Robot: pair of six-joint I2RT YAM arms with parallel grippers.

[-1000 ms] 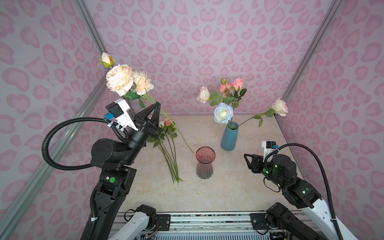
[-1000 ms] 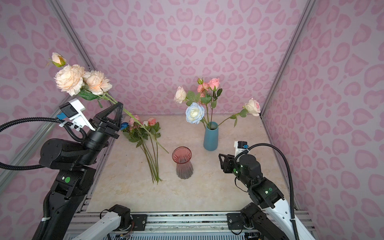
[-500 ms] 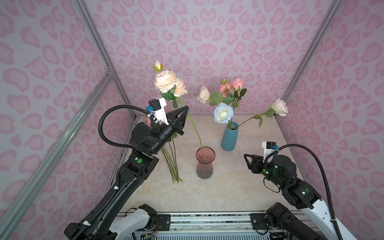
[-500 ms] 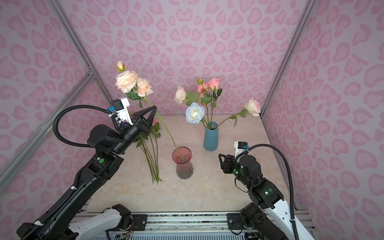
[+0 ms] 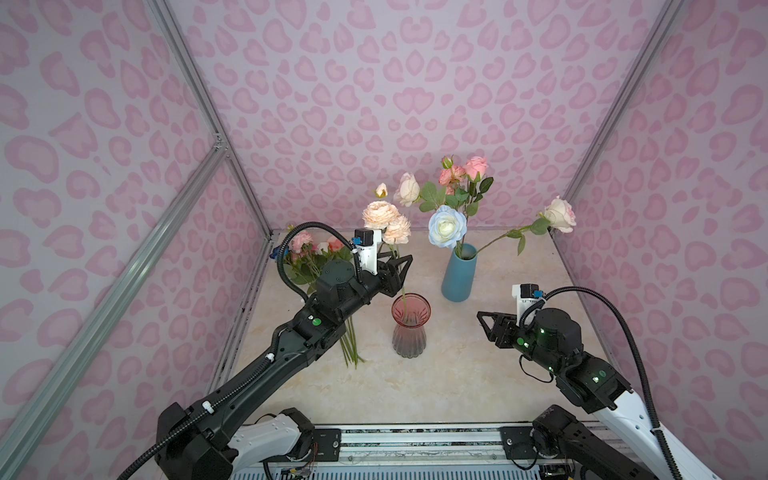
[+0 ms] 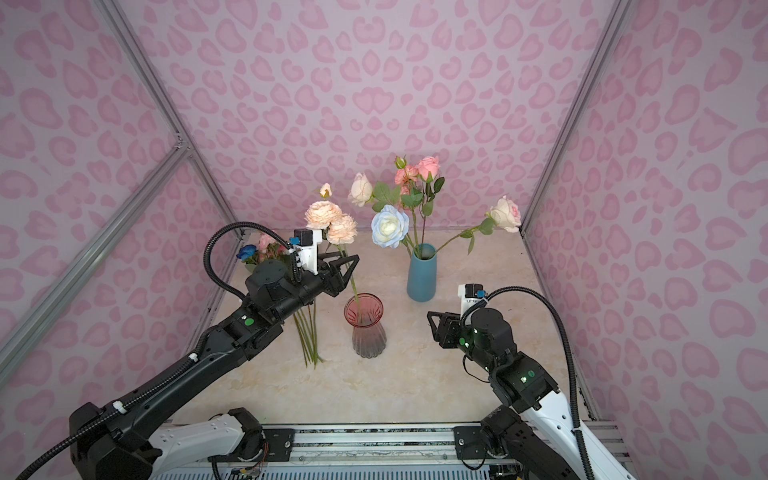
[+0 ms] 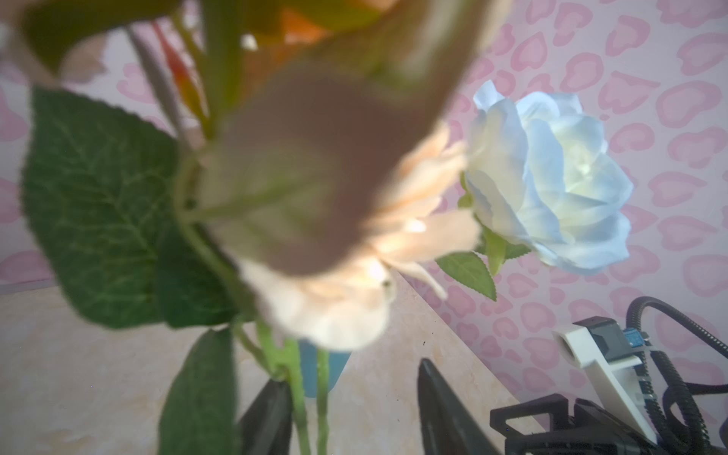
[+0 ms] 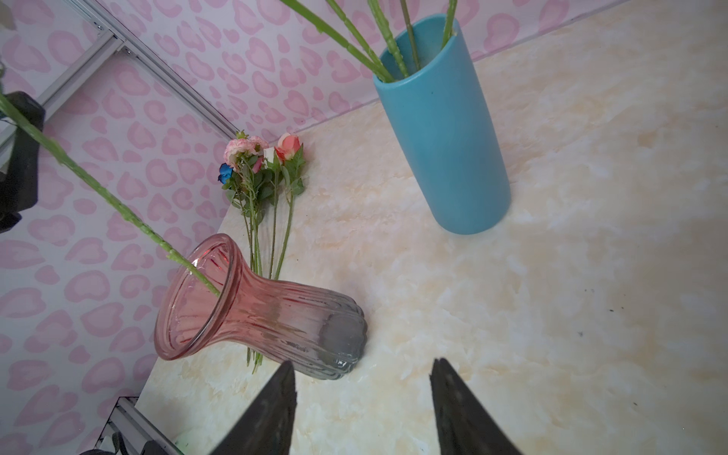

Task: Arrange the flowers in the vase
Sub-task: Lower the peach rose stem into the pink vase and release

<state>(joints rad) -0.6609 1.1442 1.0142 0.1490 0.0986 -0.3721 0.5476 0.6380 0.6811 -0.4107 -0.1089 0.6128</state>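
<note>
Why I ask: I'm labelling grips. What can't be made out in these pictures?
- Left wrist view: a blurred leaf near the lens hides most of the peach blooms.
- Both top views: the left arm covers much of the lying flowers' stems.
- Right wrist view: the top edge cuts the blue vase's stems short of any bloom.

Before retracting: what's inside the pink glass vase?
One green stem enters the mouth of the pink glass vase; no other stems inside. Its tip past the neck is hidden.
</note>
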